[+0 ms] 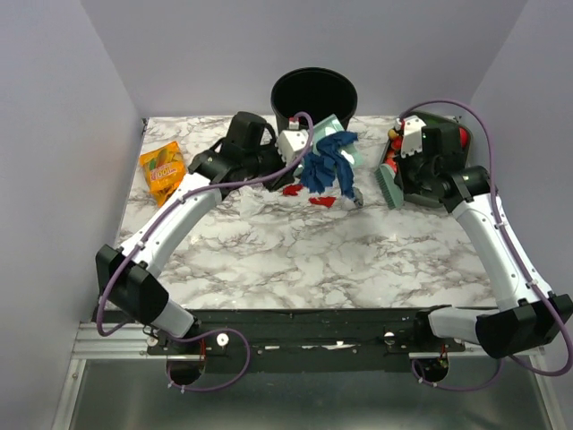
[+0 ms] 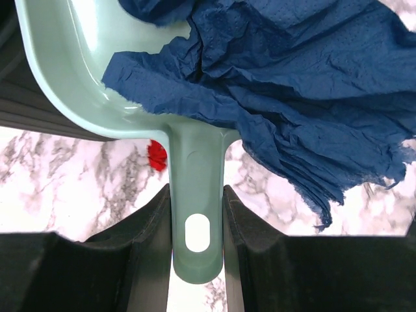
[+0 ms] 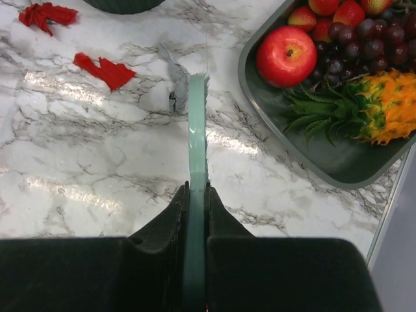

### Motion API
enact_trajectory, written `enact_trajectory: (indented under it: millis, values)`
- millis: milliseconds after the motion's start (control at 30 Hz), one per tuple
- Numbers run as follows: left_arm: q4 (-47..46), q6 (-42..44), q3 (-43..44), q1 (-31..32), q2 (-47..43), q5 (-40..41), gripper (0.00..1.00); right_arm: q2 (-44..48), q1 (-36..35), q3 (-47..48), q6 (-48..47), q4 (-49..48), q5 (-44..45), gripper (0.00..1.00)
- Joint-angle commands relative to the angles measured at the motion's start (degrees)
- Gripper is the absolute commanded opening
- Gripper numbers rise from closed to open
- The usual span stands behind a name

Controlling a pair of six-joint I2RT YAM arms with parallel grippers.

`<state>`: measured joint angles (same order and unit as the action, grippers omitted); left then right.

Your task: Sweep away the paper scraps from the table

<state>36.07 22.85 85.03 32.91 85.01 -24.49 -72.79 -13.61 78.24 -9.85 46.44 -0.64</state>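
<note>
Red paper scraps lie on the marble table (image 1: 295,251), two of them at mid back (image 1: 291,189) (image 1: 322,201). My left gripper (image 1: 300,143) is shut on the handle (image 2: 197,214) of the teal dustpan (image 2: 71,78), held just in front of the black bin. A dark blue paper scrap drapes over the pan's mouth, and one red scrap (image 2: 156,155) shows below it. My right gripper (image 1: 400,161) is shut on a teal brush (image 3: 197,130), right of the scraps (image 3: 104,69) (image 3: 47,13).
A black bin (image 1: 314,94) stands at the back centre. A dark tray of fruit (image 3: 338,162) sits at the back right beside the brush. An orange snack packet (image 1: 162,168) lies at the back left. A grey crumpled bit (image 3: 170,84) lies by the brush tip.
</note>
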Motion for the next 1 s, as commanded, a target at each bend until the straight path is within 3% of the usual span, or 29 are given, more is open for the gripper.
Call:
enact_trajectory:
  millis: [0,400,567,867,967]
  values:
    - [-1.5,-5.0,6.3,-3.3,3.7,-3.2,0.0,2.8,-0.1,-2.4,1.2,-0.4,-0.4,0.01]
    - [-0.1,-7.5,27.2,-8.6,17.2,0.4,0.0,4.7,0.9,-6.5,1.6,-1.0,-0.3,0.01]
    - [3.8,-8.5,41.9,-11.3,26.8,4.4,0.0,5.7,1.9,-8.1,2.1,-1.0,-0.8,0.01]
    - [5.1,-0.2,61.1,-11.7,39.1,20.3,0.0,8.2,4.6,-9.7,3.4,-0.3,-2.5,0.01]
    - [1.7,5.3,61.2,-11.6,39.4,24.4,0.0,8.6,5.5,-10.1,3.9,-0.4,-3.2,0.01]
